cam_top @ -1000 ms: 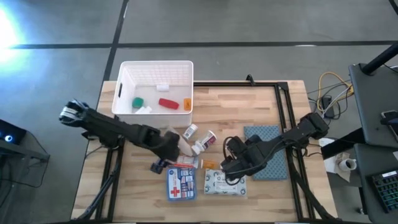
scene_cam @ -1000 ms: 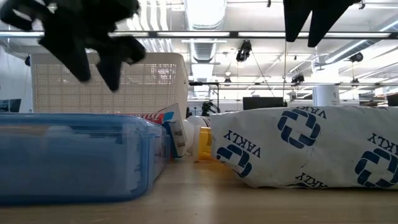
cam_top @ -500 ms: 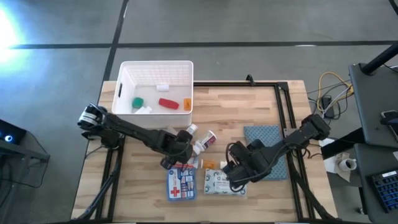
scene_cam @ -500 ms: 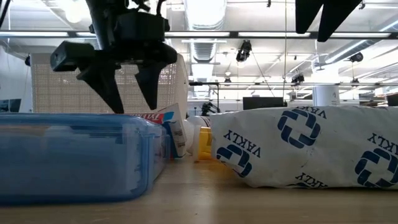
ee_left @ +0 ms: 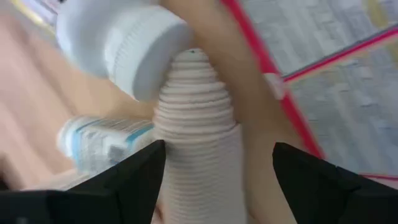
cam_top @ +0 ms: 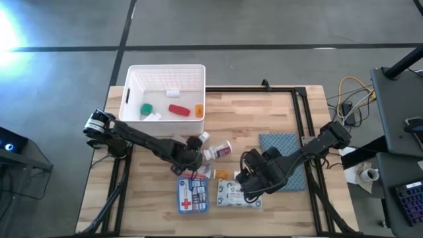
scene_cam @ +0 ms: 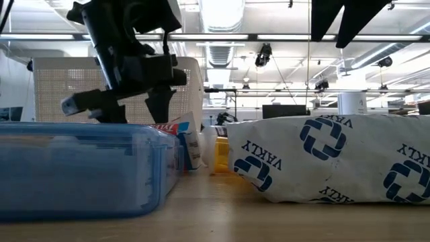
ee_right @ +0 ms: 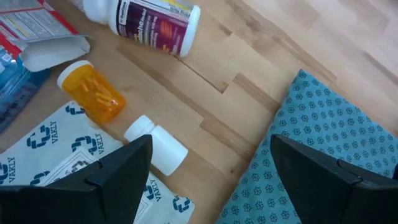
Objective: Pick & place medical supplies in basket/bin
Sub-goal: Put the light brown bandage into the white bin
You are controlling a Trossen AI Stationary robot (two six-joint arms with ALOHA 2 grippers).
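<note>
Left pincer (cam_top: 192,153) open astride tan roll (ee_left: 198,143); right pincer (cam_top: 246,177) open.

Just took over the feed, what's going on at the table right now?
The left gripper is down in the supply pile at mid-table, fingers open on either side of a tan roll, not closed yet. The right gripper hovers open above the wipes pack and an orange vial. The white bin already holds a few items.
</note>
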